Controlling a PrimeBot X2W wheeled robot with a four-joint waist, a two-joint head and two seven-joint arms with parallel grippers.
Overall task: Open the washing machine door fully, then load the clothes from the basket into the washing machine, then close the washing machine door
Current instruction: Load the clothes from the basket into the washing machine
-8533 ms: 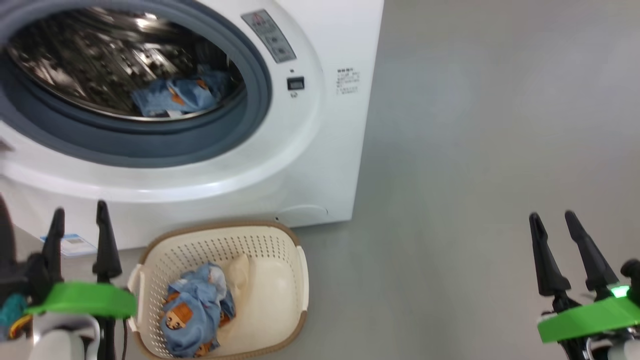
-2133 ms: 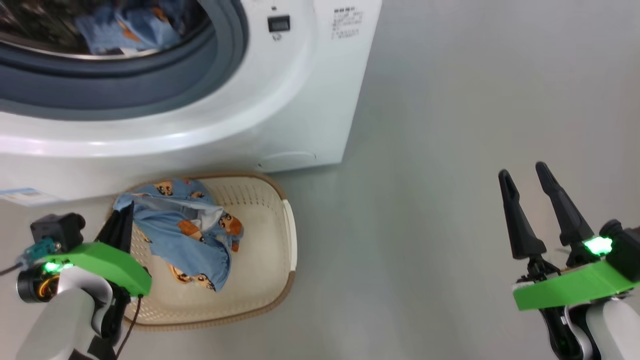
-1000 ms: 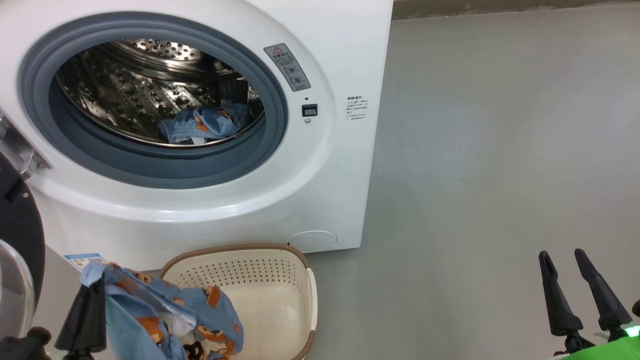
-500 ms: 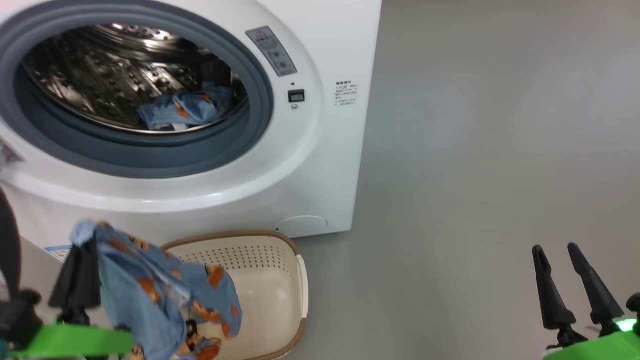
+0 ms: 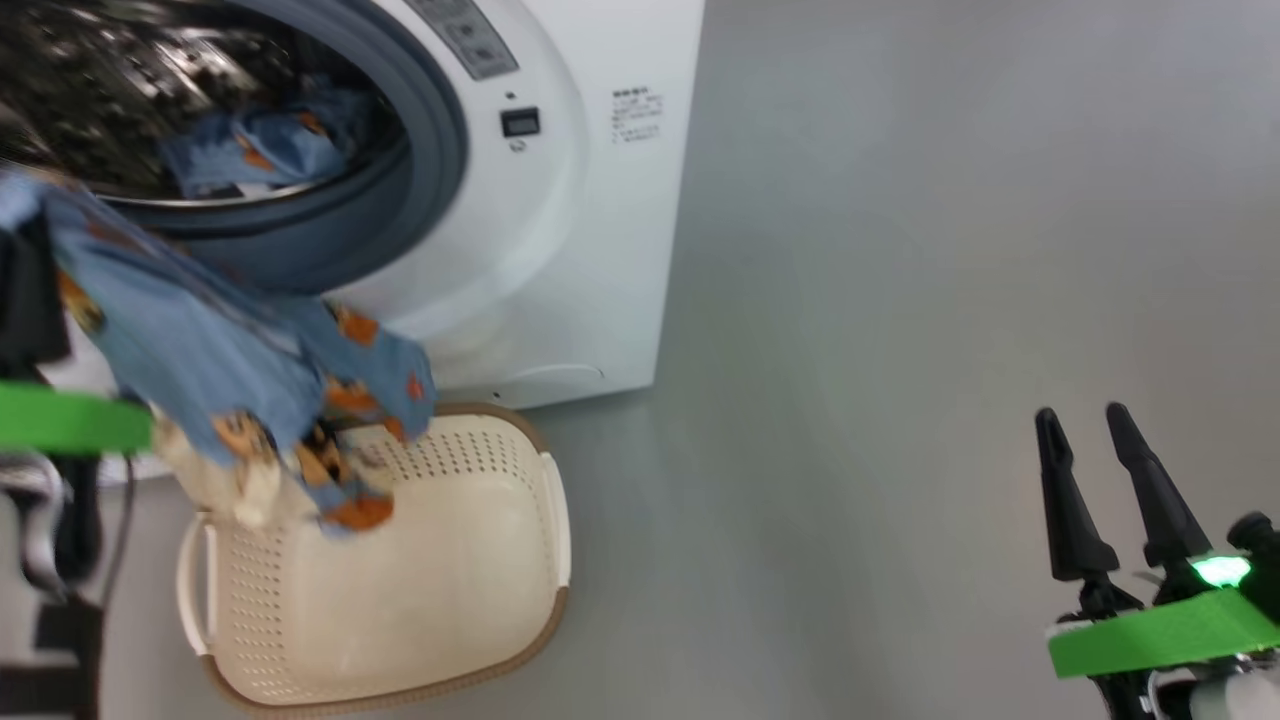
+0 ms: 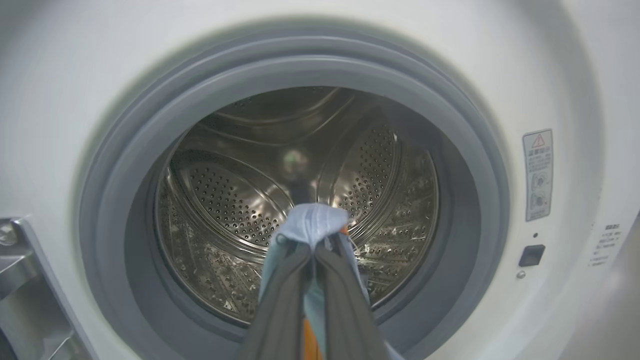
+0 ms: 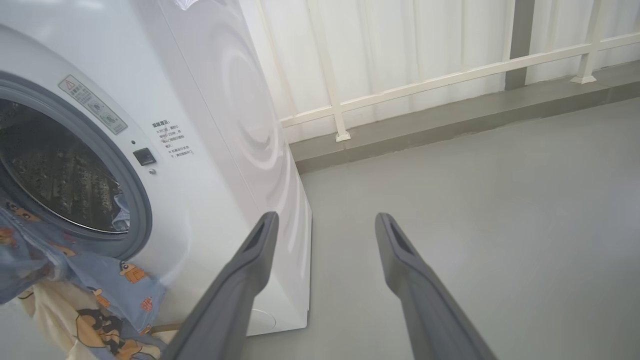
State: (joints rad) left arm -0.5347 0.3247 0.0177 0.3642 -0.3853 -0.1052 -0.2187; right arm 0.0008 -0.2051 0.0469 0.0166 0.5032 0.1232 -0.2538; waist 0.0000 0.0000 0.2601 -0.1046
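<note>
My left gripper (image 6: 312, 247) is shut on a light blue bear-print cloth (image 5: 200, 370), just in front of the washing machine (image 5: 560, 220) and facing its steel drum (image 6: 225, 200). The cloth hangs down over the basket (image 5: 420, 590), and a cream piece (image 5: 230, 490) dangles with it. Another blue piece (image 5: 250, 145) lies inside the drum. The door's metal hinge (image 6: 22, 280) shows at the left wrist view's lower left. My right gripper (image 5: 1085, 425) stands open over the floor at the lower right, with nothing between its fingers (image 7: 260, 250).
The cream basket sits on the grey floor (image 5: 900, 300) right against the washer's front, nothing lying inside it. Grey rubber seal (image 6: 450, 150) rings the drum mouth. A white railing (image 7: 425, 80) and low kerb run behind the washer.
The head camera has shifted. My left gripper has lifted the blue cloth, cream piece dangling with it, from basket height up to the drum opening. The right gripper stays open, unmoved.
</note>
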